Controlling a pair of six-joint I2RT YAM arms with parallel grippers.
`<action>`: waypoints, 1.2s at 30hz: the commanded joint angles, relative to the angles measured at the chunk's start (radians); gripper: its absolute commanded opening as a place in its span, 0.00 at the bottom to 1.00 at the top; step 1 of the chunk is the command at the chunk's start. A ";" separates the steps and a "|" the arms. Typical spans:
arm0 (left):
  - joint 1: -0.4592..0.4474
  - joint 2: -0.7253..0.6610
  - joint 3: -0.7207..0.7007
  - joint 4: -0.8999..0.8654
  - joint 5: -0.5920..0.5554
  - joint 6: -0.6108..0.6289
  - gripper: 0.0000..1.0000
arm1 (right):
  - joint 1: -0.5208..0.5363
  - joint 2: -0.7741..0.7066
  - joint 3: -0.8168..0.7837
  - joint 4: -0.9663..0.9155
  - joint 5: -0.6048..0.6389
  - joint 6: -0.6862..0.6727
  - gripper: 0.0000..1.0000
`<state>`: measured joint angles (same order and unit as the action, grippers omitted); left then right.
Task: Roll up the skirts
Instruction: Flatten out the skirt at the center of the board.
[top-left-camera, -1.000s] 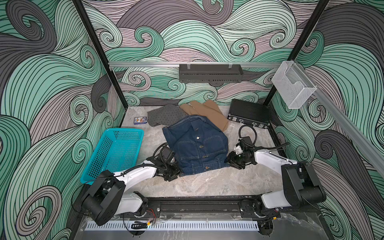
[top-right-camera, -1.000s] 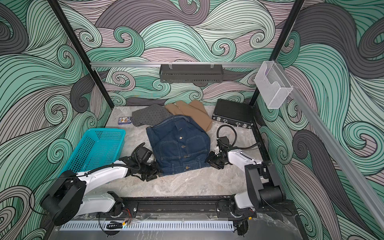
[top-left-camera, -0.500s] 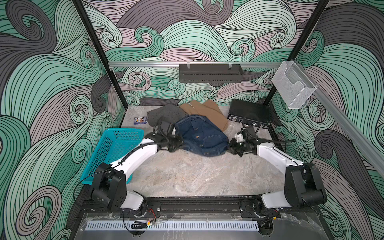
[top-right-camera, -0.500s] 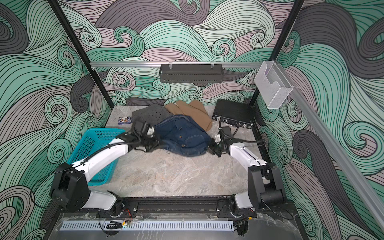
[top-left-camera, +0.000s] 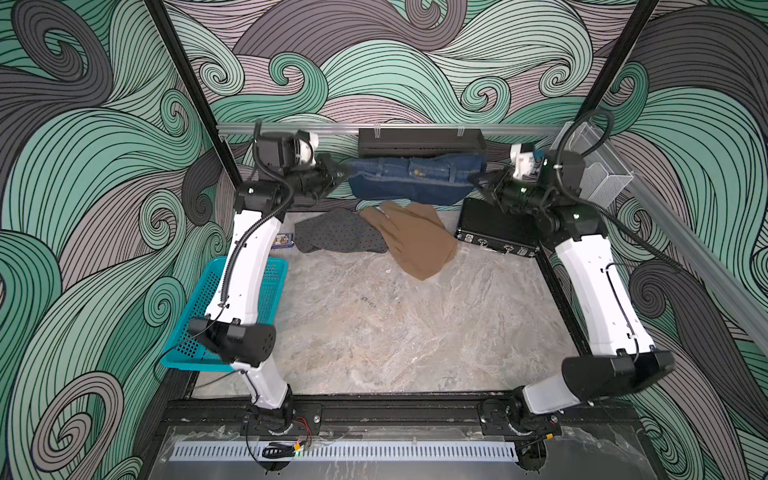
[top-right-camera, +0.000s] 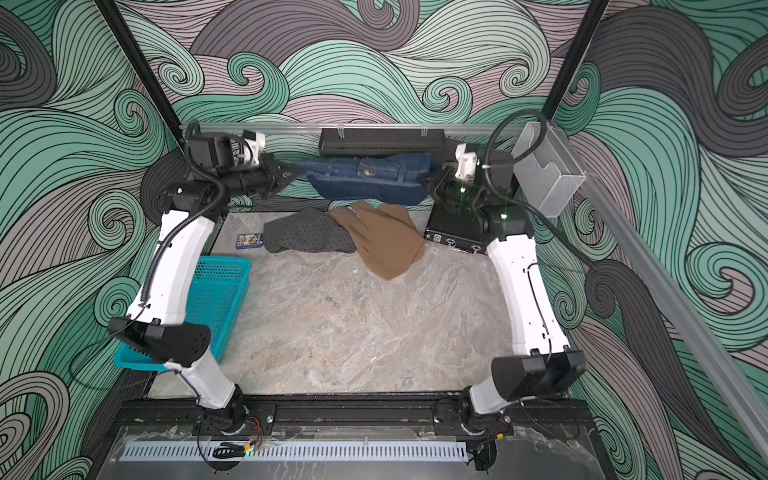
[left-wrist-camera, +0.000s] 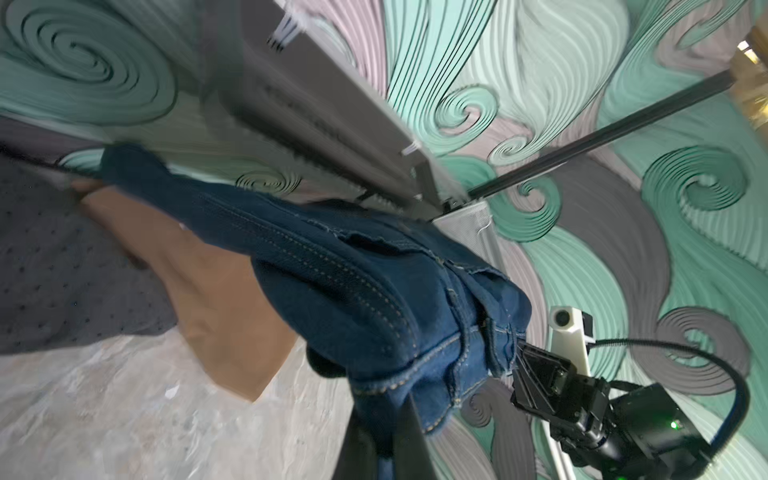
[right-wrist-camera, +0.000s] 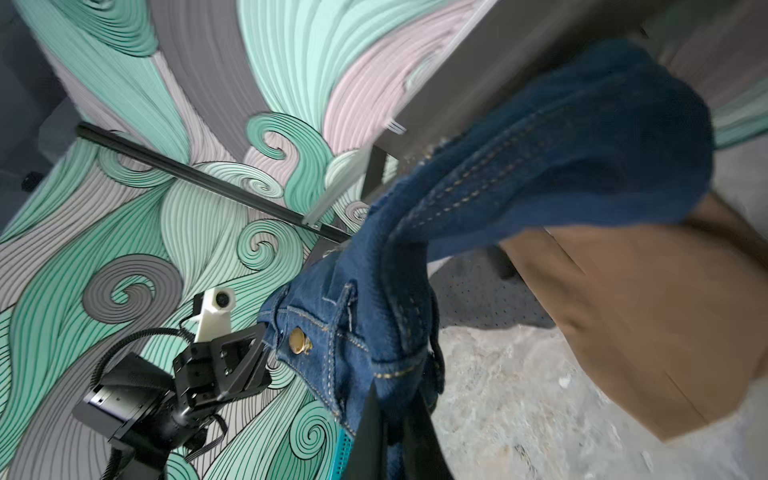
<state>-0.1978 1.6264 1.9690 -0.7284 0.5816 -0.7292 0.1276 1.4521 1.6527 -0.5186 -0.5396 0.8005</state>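
The denim skirt (top-left-camera: 411, 183) is dark blue with tan stitching, belt loops and a brass button (right-wrist-camera: 300, 340). It is pulled into a sagging band with the waistband uppermost. It hangs in the air at the back, just in front of the black shelf (top-left-camera: 419, 141) and above the other 2 skirts. The left jaws are clenched on its left end and the right jaws on its right end; both wrist views show cloth pinched in them. Below, the grey dotted skirt (top-left-camera: 336, 237) and the tan skirt (top-left-camera: 419, 245) lie crumpled on the surface (top-left-camera: 395, 332), the tan overlapping the grey's edge. 1 second ago the denim lay flat on the surface with both jaws low at its near corners. 0.5 seconds ago it was bunched toward the back. Now it is clear of the surface, with the left arm (top-left-camera: 249, 257) and right arm (top-left-camera: 598, 282) raised.
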 joint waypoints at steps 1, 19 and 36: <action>-0.109 -0.165 -0.372 -0.034 -0.094 0.154 0.02 | 0.035 -0.131 -0.402 -0.038 0.072 -0.048 0.00; -0.241 -0.662 -1.090 -0.048 -0.480 -0.050 0.84 | 0.126 -0.659 -1.002 -0.214 0.477 -0.005 0.55; 0.050 0.289 -0.556 -0.068 -0.401 0.015 0.78 | 0.151 0.567 0.026 -0.180 0.358 -0.312 0.51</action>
<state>-0.1810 1.8652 1.3502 -0.7174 0.2016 -0.7399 0.2703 1.9293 1.5608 -0.6254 -0.1631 0.5457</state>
